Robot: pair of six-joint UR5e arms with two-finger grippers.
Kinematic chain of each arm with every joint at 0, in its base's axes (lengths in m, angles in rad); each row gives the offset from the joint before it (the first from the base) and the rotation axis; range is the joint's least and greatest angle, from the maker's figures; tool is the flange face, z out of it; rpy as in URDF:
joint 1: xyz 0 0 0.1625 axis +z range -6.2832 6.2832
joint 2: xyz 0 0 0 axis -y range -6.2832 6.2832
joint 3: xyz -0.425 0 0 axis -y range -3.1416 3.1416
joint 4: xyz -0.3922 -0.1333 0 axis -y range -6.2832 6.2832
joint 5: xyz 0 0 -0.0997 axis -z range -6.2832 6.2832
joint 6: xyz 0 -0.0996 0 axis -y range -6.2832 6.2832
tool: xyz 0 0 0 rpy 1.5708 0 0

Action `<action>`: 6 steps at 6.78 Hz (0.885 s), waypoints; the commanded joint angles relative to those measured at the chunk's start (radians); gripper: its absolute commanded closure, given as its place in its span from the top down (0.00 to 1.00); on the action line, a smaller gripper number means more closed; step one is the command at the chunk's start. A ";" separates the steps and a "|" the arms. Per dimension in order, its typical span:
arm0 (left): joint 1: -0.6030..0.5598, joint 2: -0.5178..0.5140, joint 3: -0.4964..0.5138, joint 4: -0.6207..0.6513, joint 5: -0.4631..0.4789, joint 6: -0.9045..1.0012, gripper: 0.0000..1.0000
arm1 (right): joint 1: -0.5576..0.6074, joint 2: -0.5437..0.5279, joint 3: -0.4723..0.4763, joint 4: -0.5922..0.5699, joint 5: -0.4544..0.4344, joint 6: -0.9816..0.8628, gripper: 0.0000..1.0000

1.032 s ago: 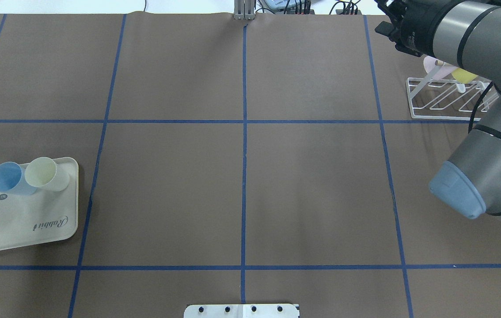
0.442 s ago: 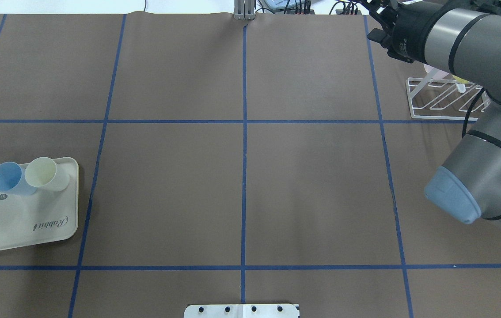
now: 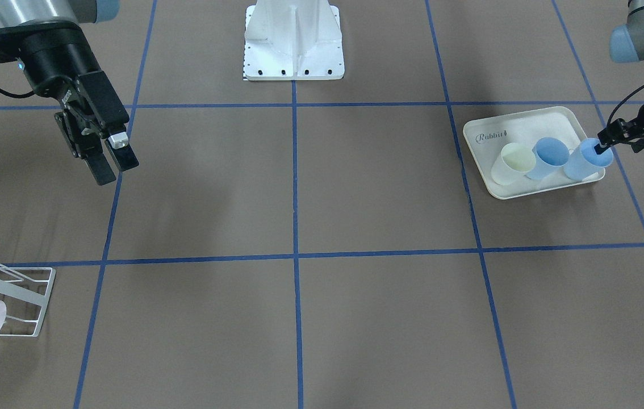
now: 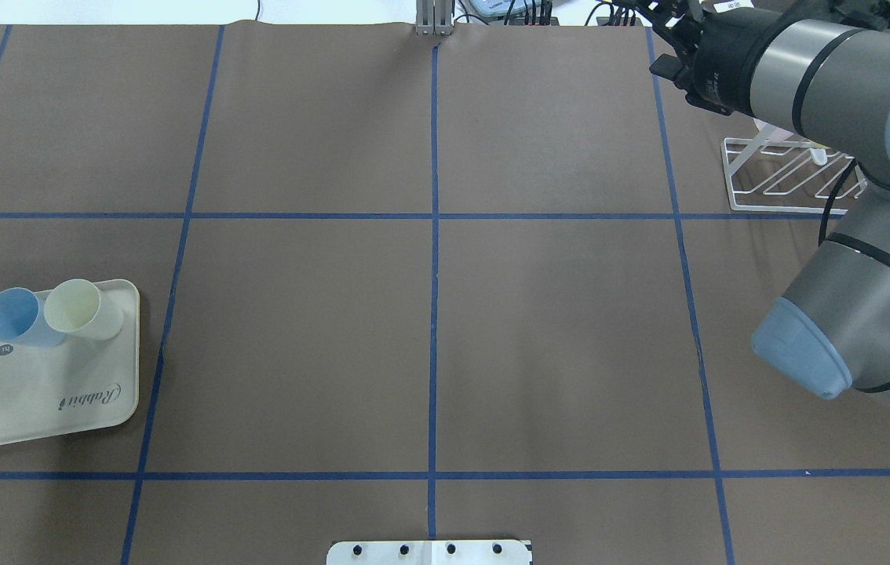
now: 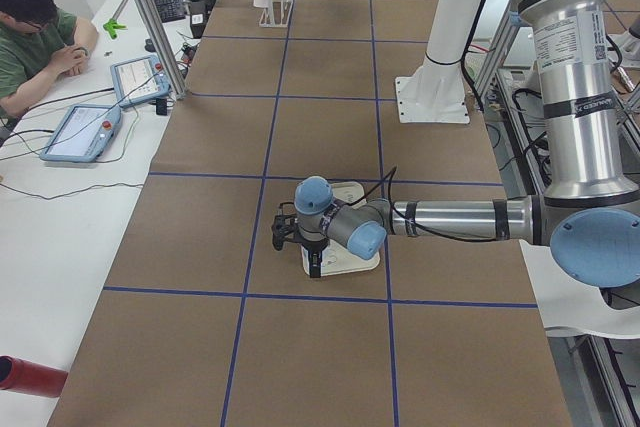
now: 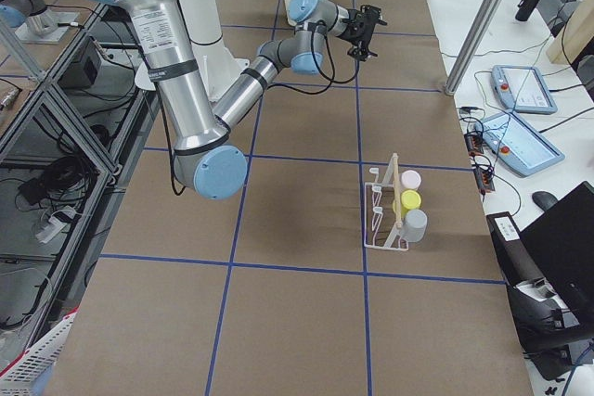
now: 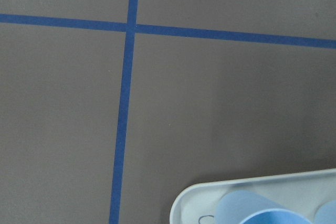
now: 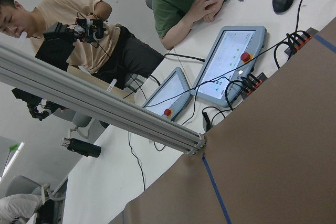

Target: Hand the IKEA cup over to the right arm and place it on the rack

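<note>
Three IKEA cups lie in a row on a cream tray (image 3: 526, 128): a cream cup (image 3: 518, 162), a blue cup (image 3: 549, 154) and an outer blue cup (image 3: 586, 159). My left gripper (image 3: 603, 149) is at the outer blue cup's rim; I cannot tell whether it grips. My right gripper (image 3: 112, 163) hangs open and empty above the table, away from the white wire rack (image 4: 790, 180). That rack (image 6: 385, 220) carries a pink cup (image 6: 409, 179), a yellow cup (image 6: 406, 201) and a grey cup (image 6: 415, 223). The left wrist view shows mostly the table, with the tray corner (image 7: 184, 208) and parts of two blue cups (image 7: 247, 211).
The white robot base (image 3: 293, 51) stands at the table's middle, on the robot's side. Blue tape lines divide the brown table cover into squares. People sit at a white side table with touch panels (image 8: 228, 66) beyond the far edge. An aluminium post (image 4: 434, 17) rises there.
My right arm has shifted only slightly leftward in the overhead view, still partly covering the rack, and now hides the cups there. The cups on the tray have not moved.
</note>
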 commanded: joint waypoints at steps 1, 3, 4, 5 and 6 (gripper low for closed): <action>0.029 -0.001 0.001 0.002 0.003 0.000 0.73 | -0.001 0.000 0.001 0.000 0.001 -0.001 1.00; 0.029 -0.001 0.010 0.006 0.009 -0.002 0.00 | -0.007 0.000 0.002 0.000 0.001 -0.001 1.00; 0.028 -0.001 0.009 0.015 0.000 -0.003 0.00 | -0.013 0.000 0.005 0.003 0.003 -0.003 1.00; 0.020 0.005 0.003 0.017 -0.022 -0.020 0.00 | -0.033 -0.003 -0.016 0.087 0.001 0.000 1.00; -0.045 0.000 -0.003 0.021 -0.076 -0.020 0.00 | -0.046 -0.006 -0.048 0.136 0.001 0.002 1.00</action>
